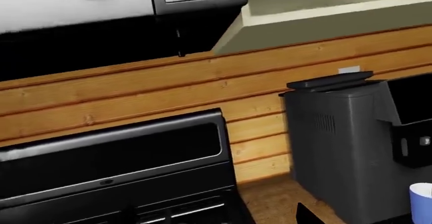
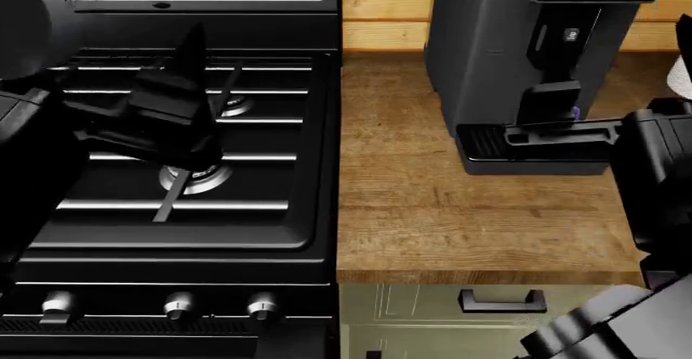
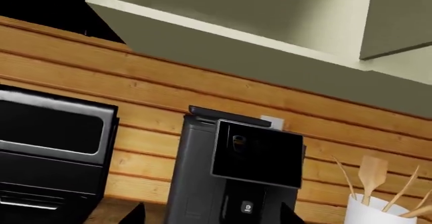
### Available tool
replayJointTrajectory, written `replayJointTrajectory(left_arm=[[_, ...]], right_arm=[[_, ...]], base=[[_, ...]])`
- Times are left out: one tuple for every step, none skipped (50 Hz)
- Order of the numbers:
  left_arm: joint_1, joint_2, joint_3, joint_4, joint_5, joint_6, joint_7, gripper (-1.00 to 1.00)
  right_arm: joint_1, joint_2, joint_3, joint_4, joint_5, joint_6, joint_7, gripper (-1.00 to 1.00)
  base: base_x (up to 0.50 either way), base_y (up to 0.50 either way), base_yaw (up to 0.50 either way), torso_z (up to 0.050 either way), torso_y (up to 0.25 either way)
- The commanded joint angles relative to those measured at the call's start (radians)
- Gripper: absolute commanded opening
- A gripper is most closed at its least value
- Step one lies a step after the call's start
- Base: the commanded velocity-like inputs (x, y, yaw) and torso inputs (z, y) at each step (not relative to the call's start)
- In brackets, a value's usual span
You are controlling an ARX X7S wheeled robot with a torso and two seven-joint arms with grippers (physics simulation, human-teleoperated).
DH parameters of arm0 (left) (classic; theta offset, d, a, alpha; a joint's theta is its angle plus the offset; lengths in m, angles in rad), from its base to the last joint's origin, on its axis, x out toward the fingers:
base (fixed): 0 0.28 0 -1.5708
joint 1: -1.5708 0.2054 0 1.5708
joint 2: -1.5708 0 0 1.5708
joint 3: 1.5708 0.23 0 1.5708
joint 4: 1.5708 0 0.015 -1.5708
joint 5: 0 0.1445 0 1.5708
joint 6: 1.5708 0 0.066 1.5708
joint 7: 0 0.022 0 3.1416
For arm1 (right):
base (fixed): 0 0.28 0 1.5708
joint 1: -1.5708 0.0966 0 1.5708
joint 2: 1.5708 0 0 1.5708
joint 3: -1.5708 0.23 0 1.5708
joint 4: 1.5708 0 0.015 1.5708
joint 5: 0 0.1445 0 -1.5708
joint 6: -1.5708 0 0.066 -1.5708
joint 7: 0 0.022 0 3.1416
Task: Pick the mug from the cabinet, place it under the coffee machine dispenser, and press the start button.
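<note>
I am holding my left hand over the stove, above a burner; whether its fingers are spread or closed, I cannot tell. My right hand is reaching in at the coffee machine, its dark fingers lying across the drip tray, grip unclear too. The mug is showing on the machine's drip tray, under the dispenser. The start button is sitting on the machine's face

Head view looks down on the counter; both wrist views face the coffee machine.
</note>
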Motion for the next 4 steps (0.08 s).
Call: replayJointTrajectory(left_arm=[[0.021, -0.08, -0.071, 0.153, 0.003, 0.062, -0.141, 1.0], [0.032, -0.098, -0.085, 0.162, -0.001, 0.073, -0.142, 1.0], [0.038, -0.114, -0.097, 0.171, -0.009, 0.082, -0.144, 1.0], [0.039, -0.126, -0.106, 0.179, -0.017, 0.088, -0.147, 1.0]], right_arm=[[0.024, -0.015, -0.077, -0.056, -0.383, 0.022, -0.297, 1.0], [0.049, -0.015, -0.069, -0.035, -0.479, 0.022, -0.405, 1.0], [0.072, -0.015, -0.064, -0.016, -0.578, 0.022, -0.516, 1.0], [0.073, -0.015, -0.07, -0.017, -0.593, 0.022, -0.528, 1.0]], base=[[0.0, 0.0, 0.0, 0.0, 0.0], [0.0, 0.0, 0.0, 0.0, 0.0], [0.0, 0.0, 0.0, 0.0, 0.0], [0.0, 0.0, 0.0, 0.0, 0.0]])
